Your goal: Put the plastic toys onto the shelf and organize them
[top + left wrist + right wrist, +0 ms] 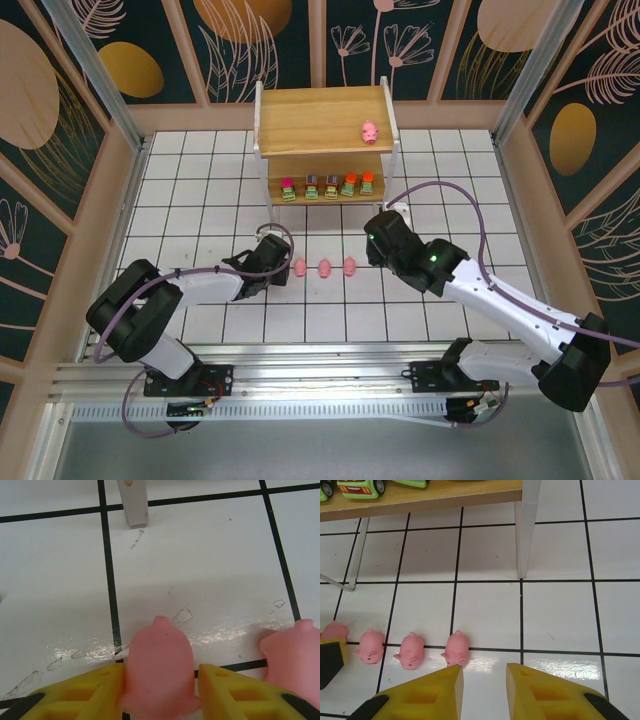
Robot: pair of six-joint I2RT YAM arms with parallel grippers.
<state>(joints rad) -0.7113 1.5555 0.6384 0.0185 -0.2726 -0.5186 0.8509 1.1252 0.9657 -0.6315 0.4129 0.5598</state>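
Observation:
The shelf [320,110] stands at the far middle of the tiled floor. One pink pig [370,131] lies on its top board. Several blocky toys with green bases [331,185] line its lower board. Three more pigs [325,268] lie in a row on the tiles. A fourth pig [159,662] lies at the row's left end, and my left gripper [161,672] is closing on its sides, low on the floor. My right gripper [485,672] hangs open and empty just right of the row's last pig [456,649].
The shelf's white legs [526,535] stand on the tiles ahead of my right gripper. A blocky toy [357,487] sits on the lower board's edge [445,497]. A patterned wall [90,120] fences the floor on three sides.

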